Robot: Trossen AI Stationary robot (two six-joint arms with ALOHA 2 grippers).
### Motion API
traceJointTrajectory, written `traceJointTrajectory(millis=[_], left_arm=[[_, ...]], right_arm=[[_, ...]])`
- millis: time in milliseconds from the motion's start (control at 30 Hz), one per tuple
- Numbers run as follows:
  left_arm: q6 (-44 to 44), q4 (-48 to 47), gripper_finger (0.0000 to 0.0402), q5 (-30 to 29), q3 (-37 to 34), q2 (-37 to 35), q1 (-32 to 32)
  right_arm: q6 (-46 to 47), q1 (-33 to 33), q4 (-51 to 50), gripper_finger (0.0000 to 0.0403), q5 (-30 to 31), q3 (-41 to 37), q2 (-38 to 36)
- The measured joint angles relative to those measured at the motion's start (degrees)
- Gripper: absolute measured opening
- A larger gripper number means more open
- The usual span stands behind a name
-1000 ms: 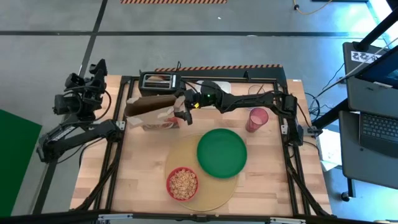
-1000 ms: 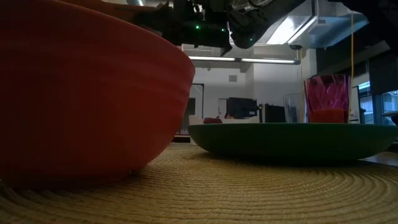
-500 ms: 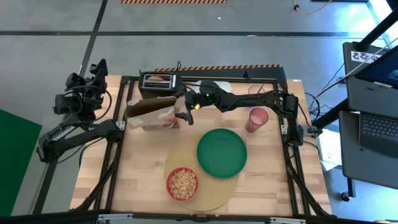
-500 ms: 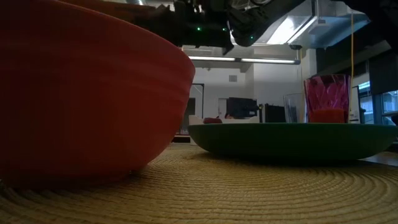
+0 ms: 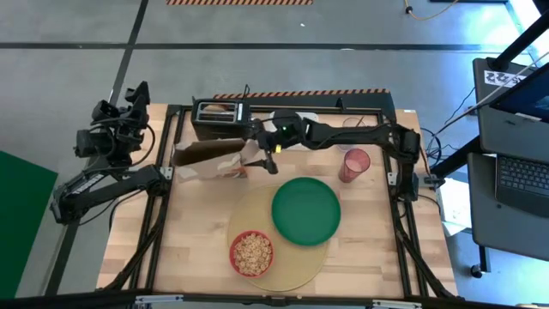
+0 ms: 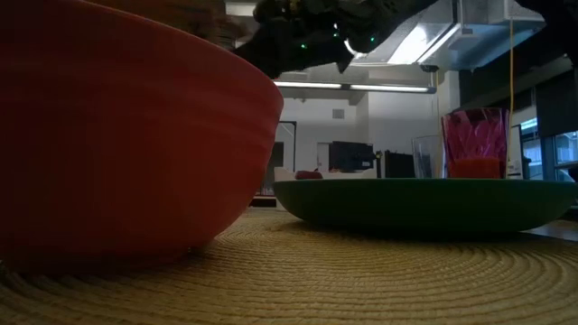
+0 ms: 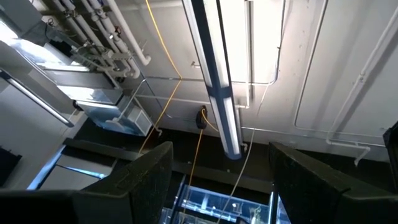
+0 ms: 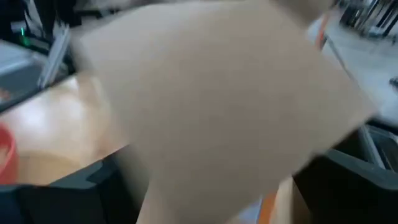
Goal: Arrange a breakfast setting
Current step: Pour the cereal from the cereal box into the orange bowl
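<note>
Right gripper, seen from above, is open at one flat cardboard cereal box at the table's far side. One round woven mat carries one smooth green plate and one red bowl of cereal; one pink cup stands beside the mat. Level across the table, the bowl looks ribbed, the cup faceted. Right wrist: blurred brown cardboard between the fingers. Left gripper rests open, off the table's left edge.
</note>
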Motion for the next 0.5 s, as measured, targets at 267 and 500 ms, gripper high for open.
traceJointTrajectory(millis=[267, 500], left_arm=[[0.1, 0.2, 0.0257, 0.0, 0.0, 1.0, 0.0], [0.0, 0.4, 0.0257, 0.0, 0.0, 2.1, 0.0]], right_arm=[[-5.4, -1.6, -11.1, 0.0351, 3.0, 0.0, -3.8], [-6.3, -1.9, -15.5, 0.0351, 8.4, 0.0, -4.9]])
